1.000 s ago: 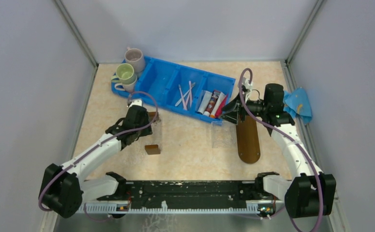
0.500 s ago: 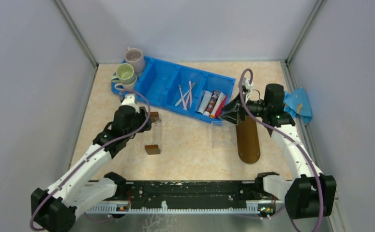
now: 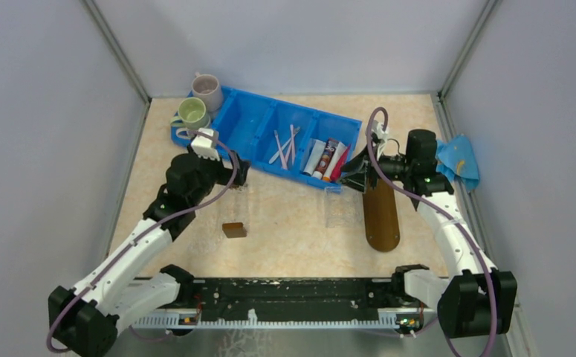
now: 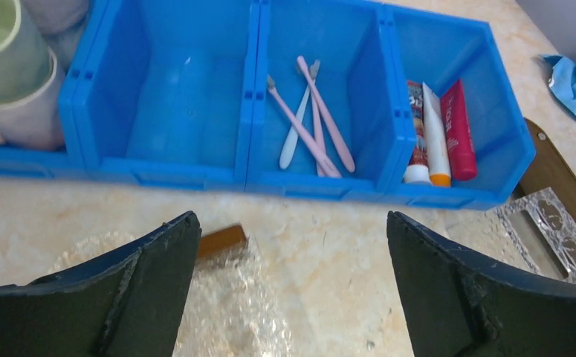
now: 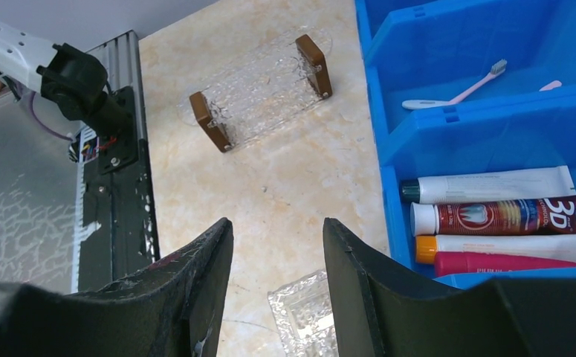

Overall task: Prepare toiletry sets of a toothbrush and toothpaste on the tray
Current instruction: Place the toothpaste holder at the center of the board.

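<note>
Pale pink and white toothbrushes (image 3: 285, 146) lie in the middle compartment of the blue bin (image 3: 249, 119). They also show in the left wrist view (image 4: 311, 119). Toothpaste tubes (image 3: 328, 158) in white, red and dark fill the bin's right compartment (image 4: 437, 134), (image 5: 493, 216). The dark brown oval tray (image 3: 381, 214) lies bare to the right of the bin; its end shows in the left wrist view (image 4: 552, 175). My left gripper (image 3: 229, 175) is open and empty just before the bin (image 4: 290, 219). My right gripper (image 3: 350, 172) is open and empty beside the toothpaste compartment (image 5: 277, 223).
A clear holder with brown end blocks (image 3: 234, 204) lies under my left gripper (image 5: 262, 93). A small clear dish (image 3: 340, 208) sits left of the tray. Mugs (image 3: 195, 111) stand at the bin's left end. A blue cloth (image 3: 459, 160) lies at the far right.
My left arm has swung forward and up towards the blue bin, its gripper now opened wide. My right arm has not moved.
</note>
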You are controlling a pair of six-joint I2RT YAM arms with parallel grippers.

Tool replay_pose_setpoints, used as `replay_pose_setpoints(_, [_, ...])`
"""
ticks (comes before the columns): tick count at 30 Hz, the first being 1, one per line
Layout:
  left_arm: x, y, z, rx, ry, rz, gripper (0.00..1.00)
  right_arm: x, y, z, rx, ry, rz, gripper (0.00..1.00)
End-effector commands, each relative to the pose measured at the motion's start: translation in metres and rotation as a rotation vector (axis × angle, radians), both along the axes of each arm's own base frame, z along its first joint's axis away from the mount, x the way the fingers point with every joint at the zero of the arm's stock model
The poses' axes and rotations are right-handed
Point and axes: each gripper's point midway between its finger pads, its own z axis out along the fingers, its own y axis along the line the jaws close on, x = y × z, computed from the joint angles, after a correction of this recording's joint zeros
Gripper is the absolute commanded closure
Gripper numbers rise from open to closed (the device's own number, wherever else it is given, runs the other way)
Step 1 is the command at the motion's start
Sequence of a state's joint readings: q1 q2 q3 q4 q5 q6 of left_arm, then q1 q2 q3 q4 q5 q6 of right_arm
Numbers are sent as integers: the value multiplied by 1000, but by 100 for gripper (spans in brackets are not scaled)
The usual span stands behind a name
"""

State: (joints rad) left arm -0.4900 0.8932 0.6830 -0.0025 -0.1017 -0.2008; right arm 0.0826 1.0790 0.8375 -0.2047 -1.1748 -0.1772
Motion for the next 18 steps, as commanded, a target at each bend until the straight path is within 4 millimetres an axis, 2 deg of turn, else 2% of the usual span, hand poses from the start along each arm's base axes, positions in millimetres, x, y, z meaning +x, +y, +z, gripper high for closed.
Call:
replay_pose_setpoints(1, [27,-16,64,-26,-187,-65,1,-6,2,21,-1,-105,28,51])
replay_pose_setpoints(7, [64,-31,87,-10,-209,-113,1,-7,1,24,-14,-125,23,51])
replay_pose_setpoints(11, [90,-33,101,0,-227,-129,1,-7,1,24,-16,-128,24,51])
replay_pose_setpoints(18, [146,-25,98,55,-134,-137,1,-1,-2,24,-42,-143,6,51])
